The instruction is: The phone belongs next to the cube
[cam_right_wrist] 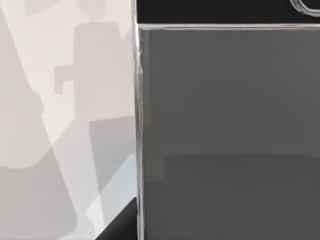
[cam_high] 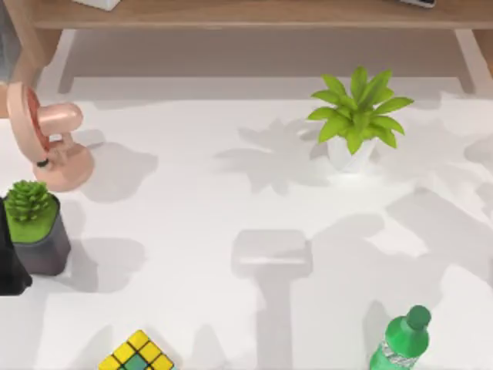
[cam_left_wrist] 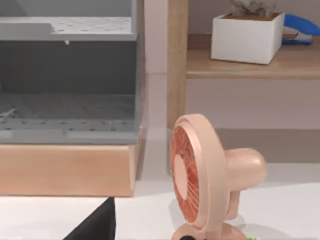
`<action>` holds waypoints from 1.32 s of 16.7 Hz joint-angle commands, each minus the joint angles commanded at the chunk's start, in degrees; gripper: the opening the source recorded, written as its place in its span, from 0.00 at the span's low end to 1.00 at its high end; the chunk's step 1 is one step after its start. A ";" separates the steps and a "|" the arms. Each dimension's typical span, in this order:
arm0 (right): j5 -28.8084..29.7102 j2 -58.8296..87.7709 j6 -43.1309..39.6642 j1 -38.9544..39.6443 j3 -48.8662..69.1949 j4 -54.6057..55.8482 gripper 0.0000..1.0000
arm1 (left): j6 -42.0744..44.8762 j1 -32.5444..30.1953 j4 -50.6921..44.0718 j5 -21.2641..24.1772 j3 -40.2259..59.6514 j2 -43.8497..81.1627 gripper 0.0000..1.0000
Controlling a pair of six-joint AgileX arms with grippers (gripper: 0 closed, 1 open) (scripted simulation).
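- Phone (cam_right_wrist: 225, 130): a grey slab with a pale edge, seen close in the right wrist view above the white worktop (cam_high: 231, 216); whether the jaws gripped it cannot be told
- Cube (cam_high: 139, 356): at the worktop's front edge, left of centre
- Judged risk: if poorly held, the phone could drop short of the cube, or clip the green bottle (cam_high: 400, 343) in transit

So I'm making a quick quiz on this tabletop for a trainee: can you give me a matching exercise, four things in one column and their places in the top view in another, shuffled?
Things:
1. cube
2. green bottle
3. pink fan
4. leafy plant in the white pot

Places in the top view:
A. bottom edge, right of centre
B. left edge, upper part
C. bottom edge, left of centre
D. upper part, right of centre

Pairs: 1-C, 2-A, 3-B, 4-D
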 joint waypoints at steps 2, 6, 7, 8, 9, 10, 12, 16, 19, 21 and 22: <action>0.01 0.83 4.70 3.99 3.52 0.16 0.00 | 0.00 0.00 0.00 0.00 0.00 0.00 1.00; -0.28 2.66 14.29 11.87 9.93 0.32 0.00 | 0.00 0.00 0.00 0.00 0.00 0.00 1.00; -0.39 3.13 16.77 13.82 11.44 0.35 0.00 | 0.00 0.00 0.00 0.00 0.00 0.00 1.00; -0.49 3.65 19.31 15.71 12.80 0.32 0.00 | 0.00 0.00 0.00 0.00 0.00 0.00 1.00; -0.58 4.16 21.85 17.61 14.16 0.28 0.00 | 0.00 0.00 0.00 0.00 0.00 0.00 1.00; -0.64 4.76 24.36 19.46 15.33 0.16 0.00 | 0.00 0.00 0.00 0.00 0.00 0.00 1.00; -0.72 6.06 29.26 23.17 17.44 -0.20 0.00 | 0.00 0.00 0.00 0.00 0.00 0.00 1.00; -0.66 9.06 38.50 30.53 20.47 -1.58 0.00 | 0.00 0.00 0.00 0.00 0.00 0.00 1.00; -0.53 11.22 45.32 35.79 22.24 -2.74 0.00 | 0.00 0.00 0.00 0.00 0.00 0.00 1.00; -0.40 12.58 50.03 39.00 23.14 -3.61 0.00 | 0.00 0.00 0.00 0.00 0.00 0.00 1.00; -0.27 13.27 52.43 40.51 23.46 -4.11 0.00 | 0.00 0.00 0.00 0.00 0.00 0.00 1.00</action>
